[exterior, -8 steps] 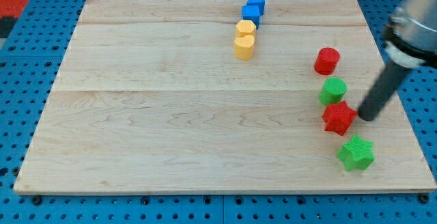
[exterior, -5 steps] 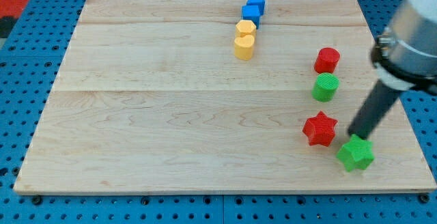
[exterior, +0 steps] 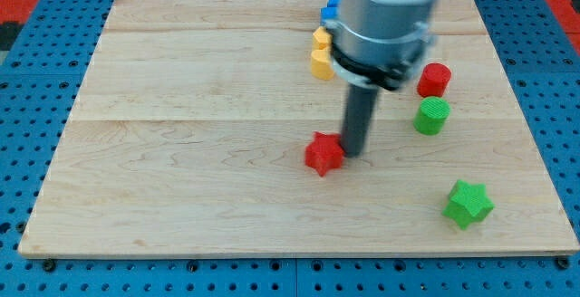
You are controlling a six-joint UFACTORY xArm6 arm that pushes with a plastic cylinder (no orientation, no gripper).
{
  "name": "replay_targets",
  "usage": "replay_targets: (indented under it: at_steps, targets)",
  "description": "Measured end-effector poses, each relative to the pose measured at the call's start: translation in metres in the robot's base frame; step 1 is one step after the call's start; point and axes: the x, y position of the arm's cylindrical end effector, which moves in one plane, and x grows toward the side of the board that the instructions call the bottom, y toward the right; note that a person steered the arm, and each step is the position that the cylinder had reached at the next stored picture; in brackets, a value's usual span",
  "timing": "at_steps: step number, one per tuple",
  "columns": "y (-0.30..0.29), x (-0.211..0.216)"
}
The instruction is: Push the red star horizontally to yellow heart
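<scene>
An xArm6 arm, which carries no gripper and so has nothing to open or shut, presses my tip [exterior: 350, 152] against the right-hand side of the red star [exterior: 323, 154] near the middle of the wooden desk [exterior: 181, 170], slightly below centre in the frame. The star sits almost directly beneath the yellow heart [exterior: 320, 62], which lies well apart from it toward the top of the frame, partly masked by the arm's grey body; a second yellow block [exterior: 321, 37] sits just above the heart and a blue block [exterior: 329, 13] peeks out above that, its shape largely hidden. Judged by how things lie, the sideways part of the job looks close to done: the star appears roughly level with the heart along the left-right line, perhaps a shade to its right, so at most a small nudge leftward seems to be left, though the star is nowhere near touching the heart. The star itself is a small, chunky, bright red piece with blunt points, lying flat, its right points tucked against the dark rod. Off to the right of the frame stand a red cylinder [exterior: 434, 80] and, just below it, a green cylinder [exterior: 432, 116], while a green star [exterior: 468, 204] rests alone in the lower right, all well clear of the tip. A blue pegboard [exterior: 36, 270] surrounds the desk.
</scene>
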Motion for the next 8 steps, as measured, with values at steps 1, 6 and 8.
replay_targets:
  at_steps: [1, 6, 8]
  targets:
    - [-0.058, -0.043]
    - [-0.114, 0.018]
    - [-0.160, -0.016]
